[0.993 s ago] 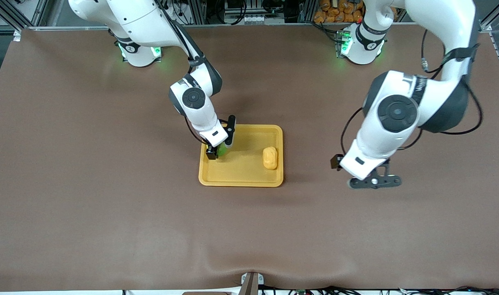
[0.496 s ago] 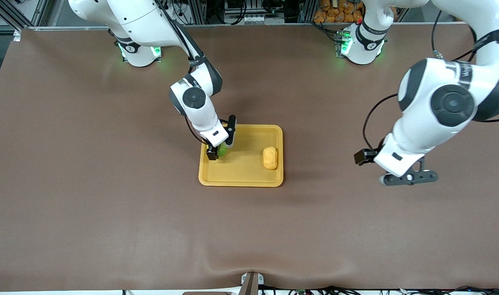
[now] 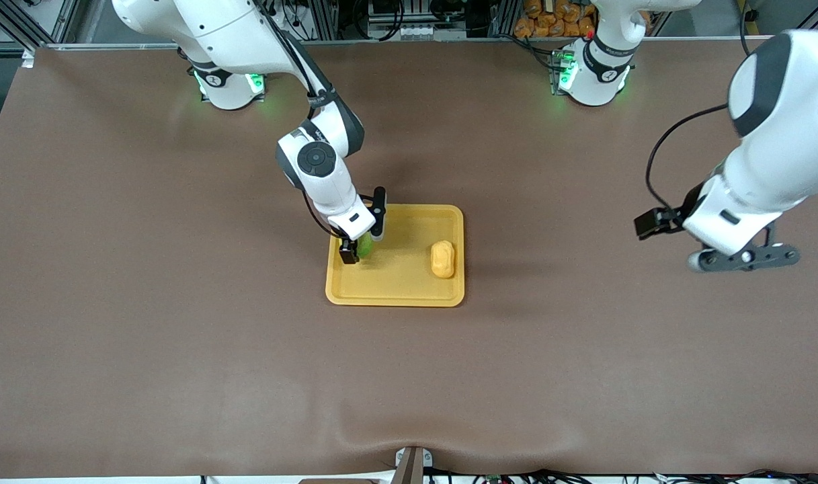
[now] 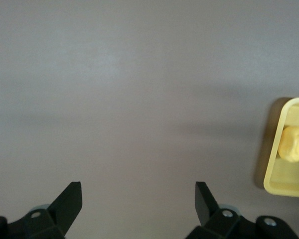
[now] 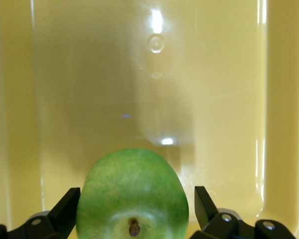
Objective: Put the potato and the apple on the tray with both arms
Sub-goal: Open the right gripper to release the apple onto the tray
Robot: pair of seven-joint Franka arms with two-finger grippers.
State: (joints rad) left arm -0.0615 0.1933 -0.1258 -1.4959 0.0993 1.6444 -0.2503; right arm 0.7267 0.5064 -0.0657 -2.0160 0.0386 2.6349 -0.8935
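The yellow-orange tray [image 3: 395,286] lies mid-table. The potato [image 3: 442,259] lies on it at the side toward the left arm's end, and it also shows in the left wrist view [image 4: 294,143]. The green apple [image 3: 366,246] sits on the tray at the side toward the right arm's end. My right gripper [image 3: 361,235] is low over it and open, with one finger on each side of the apple [image 5: 132,196] and a gap on at least one side. My left gripper [image 3: 745,259] is open and empty, up over bare table toward the left arm's end.
The brown mat [image 3: 180,323] covers the whole table around the tray. The left wrist view shows bare mat and the tray's edge [image 4: 274,184]. The tray floor [image 5: 214,99] fills the right wrist view.
My left arm has swung away from the tray toward its own end of the table, with its gripper open. My right gripper has stayed at the apple on the tray.
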